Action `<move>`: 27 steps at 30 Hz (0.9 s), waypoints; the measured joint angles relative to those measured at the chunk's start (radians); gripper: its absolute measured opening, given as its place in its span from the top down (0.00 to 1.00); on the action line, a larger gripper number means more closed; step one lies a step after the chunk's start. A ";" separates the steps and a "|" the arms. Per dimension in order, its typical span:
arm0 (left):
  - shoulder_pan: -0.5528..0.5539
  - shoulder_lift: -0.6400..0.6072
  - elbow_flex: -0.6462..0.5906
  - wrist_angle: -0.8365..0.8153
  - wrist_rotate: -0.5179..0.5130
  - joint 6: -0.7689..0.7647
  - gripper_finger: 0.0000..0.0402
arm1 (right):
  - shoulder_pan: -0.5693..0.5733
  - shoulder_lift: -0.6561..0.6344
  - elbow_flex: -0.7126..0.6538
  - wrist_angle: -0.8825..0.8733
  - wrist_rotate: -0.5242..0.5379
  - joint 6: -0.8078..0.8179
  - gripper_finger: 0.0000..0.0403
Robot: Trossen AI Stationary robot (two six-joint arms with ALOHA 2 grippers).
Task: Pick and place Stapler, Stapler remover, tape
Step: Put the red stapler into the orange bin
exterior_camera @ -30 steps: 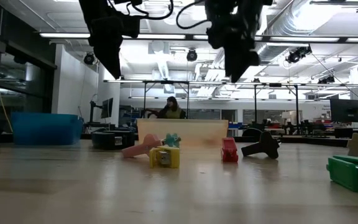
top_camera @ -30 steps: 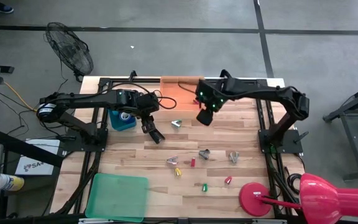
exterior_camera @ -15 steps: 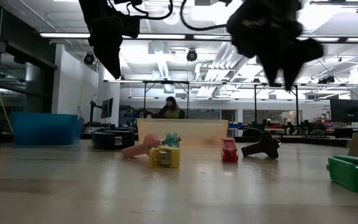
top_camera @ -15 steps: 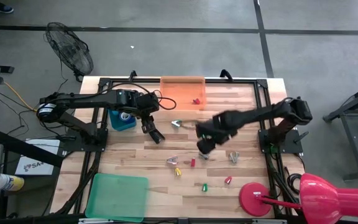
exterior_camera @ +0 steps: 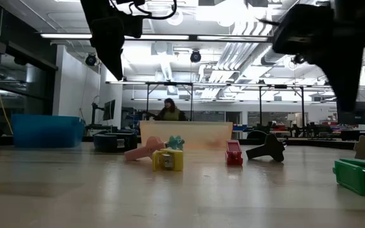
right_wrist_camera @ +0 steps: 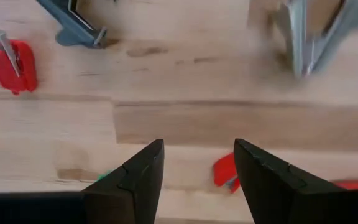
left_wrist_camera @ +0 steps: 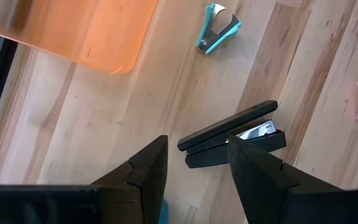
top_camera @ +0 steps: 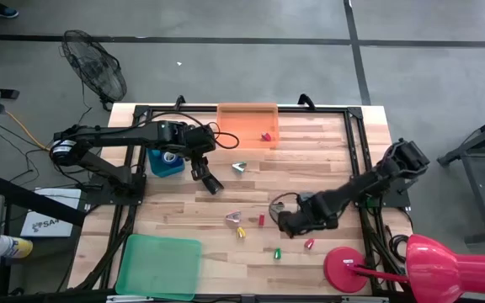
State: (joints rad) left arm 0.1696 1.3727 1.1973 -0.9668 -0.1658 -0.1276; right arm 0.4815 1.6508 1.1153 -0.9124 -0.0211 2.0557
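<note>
Now my right gripper [top_camera: 285,224] hangs low over the near-right part of the table [top_camera: 327,168], fingers spread partway with nothing between them. Through its wrist camera I see a small red piece [right_wrist_camera: 225,172] on the wood straight ahead of my fingertips, another red piece [right_wrist_camera: 10,59] off to one side, and two grey claw-shaped staple removers [right_wrist_camera: 73,22] farther on. I take this as the reach for one of the small pieces, most likely the red one just ahead; the next move calls for lowering squarely over it so each finger passes one side, then closing.

My left gripper [top_camera: 209,182] waits near the table's middle, also half open and empty. The black stapler [left_wrist_camera: 232,135] lies flat on the wood just beyond its fingertips, with a teal staple remover [left_wrist_camera: 217,28] farther off and the orange tray [top_camera: 247,111] at the far edge. That tray holds one small red piece [top_camera: 266,135]. I can pick out a tape roll in the blue bin beside my left arm.
</note>
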 joint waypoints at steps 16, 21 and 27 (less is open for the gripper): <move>0.000 0.000 0.000 0.000 0.001 0.018 0.59 | 0.107 0.004 -0.102 0.082 -0.051 0.223 0.54; 0.000 0.000 0.000 0.000 0.001 0.019 0.59 | 0.108 0.005 -0.138 0.135 -0.083 0.235 0.54; 0.000 0.000 0.000 0.000 0.001 0.018 0.59 | 0.108 0.005 -0.157 0.192 -0.055 0.237 0.54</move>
State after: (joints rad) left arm 0.1696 1.3727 1.1973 -0.9672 -0.1646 -0.1091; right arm 0.5892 1.6558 0.9585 -0.7202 -0.0761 2.2925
